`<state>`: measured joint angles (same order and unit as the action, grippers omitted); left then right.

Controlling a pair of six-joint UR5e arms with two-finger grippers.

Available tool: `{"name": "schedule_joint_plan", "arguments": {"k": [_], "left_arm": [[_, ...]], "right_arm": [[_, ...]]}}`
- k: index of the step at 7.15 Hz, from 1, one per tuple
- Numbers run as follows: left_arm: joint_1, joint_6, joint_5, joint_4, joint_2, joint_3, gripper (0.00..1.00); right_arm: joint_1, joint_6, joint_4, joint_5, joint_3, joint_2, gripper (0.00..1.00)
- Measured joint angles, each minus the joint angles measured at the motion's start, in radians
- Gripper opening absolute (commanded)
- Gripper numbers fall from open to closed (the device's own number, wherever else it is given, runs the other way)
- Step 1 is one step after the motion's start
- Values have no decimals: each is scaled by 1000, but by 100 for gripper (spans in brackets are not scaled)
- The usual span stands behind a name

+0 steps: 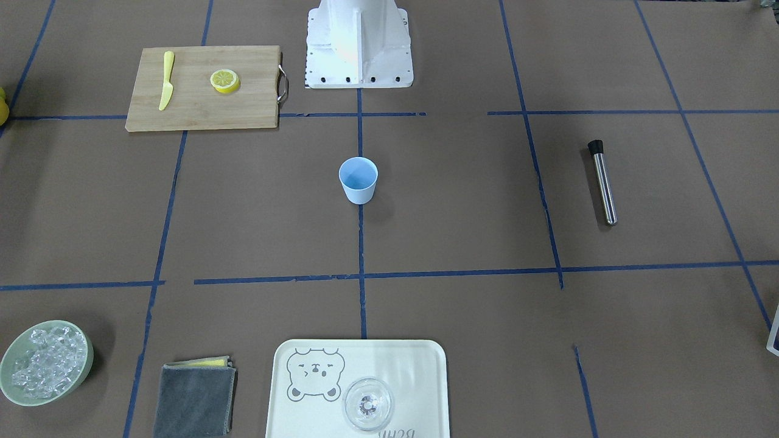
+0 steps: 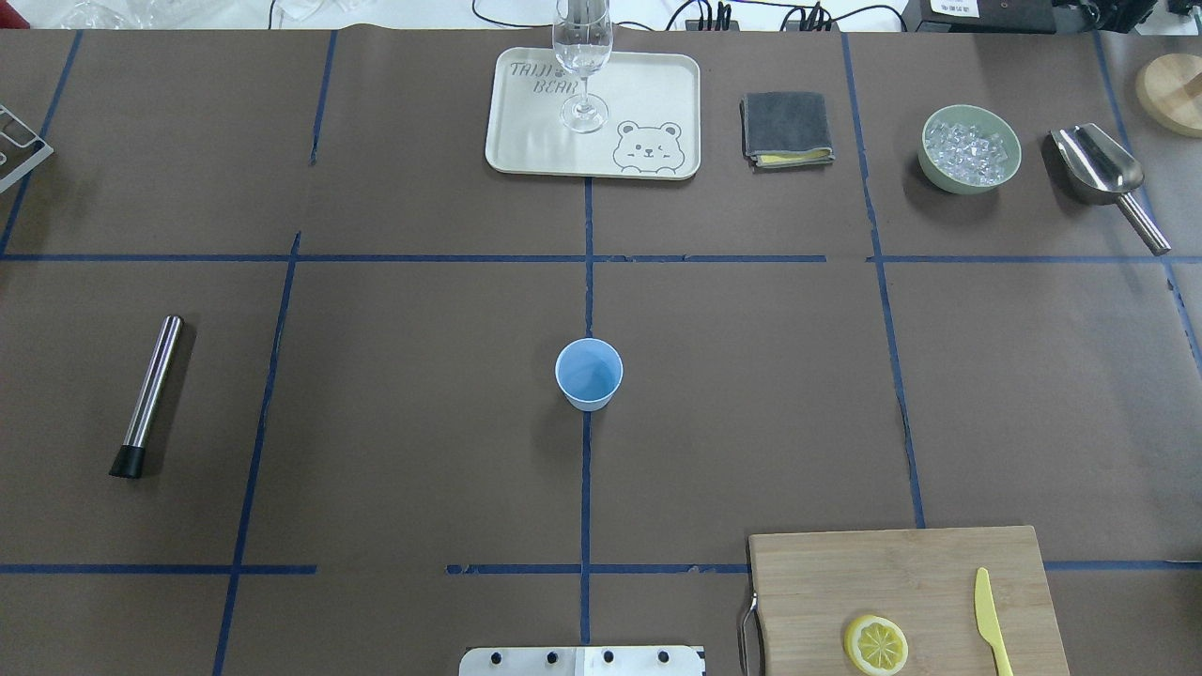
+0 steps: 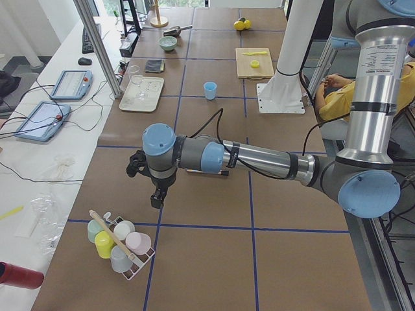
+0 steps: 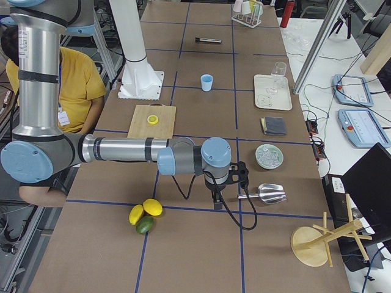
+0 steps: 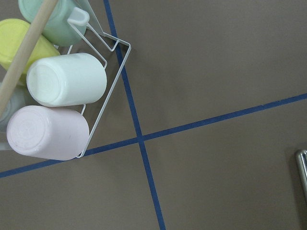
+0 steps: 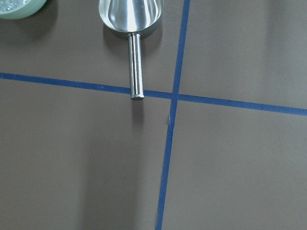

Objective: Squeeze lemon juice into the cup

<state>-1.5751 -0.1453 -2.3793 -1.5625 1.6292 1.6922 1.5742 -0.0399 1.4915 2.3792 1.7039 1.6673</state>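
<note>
The light-blue cup stands upright at the table's middle, also visible in the front view as the cup. A lemon slice lies flat on the wooden cutting board at the near right, beside a yellow toy knife. My left gripper hangs far out to the left near a cup rack, and it is open. My right gripper hangs far to the right by a metal scoop, also open. Neither wrist view shows fingers.
A steel muddler lies at the left. At the far edge are a bear tray with a clear glass, a grey cloth, a green bowl of ice and a scoop. A rack of cups sits below the left gripper.
</note>
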Motion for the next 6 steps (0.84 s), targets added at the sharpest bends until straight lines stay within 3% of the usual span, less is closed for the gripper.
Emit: {"name": "schedule_joint_plan", "arguments": {"k": [2,4,6], "left_arm": [[1,3,0,-5,1,10,100],[4,3,0,-7,2,16,100],[7,5,0,-8,3,23,100]], "right_arm": [[-48,1,0,13,65,24,100],[-148,32,-6,23,191,97,100],[-295,261,-77,18,304,137,100]]}}
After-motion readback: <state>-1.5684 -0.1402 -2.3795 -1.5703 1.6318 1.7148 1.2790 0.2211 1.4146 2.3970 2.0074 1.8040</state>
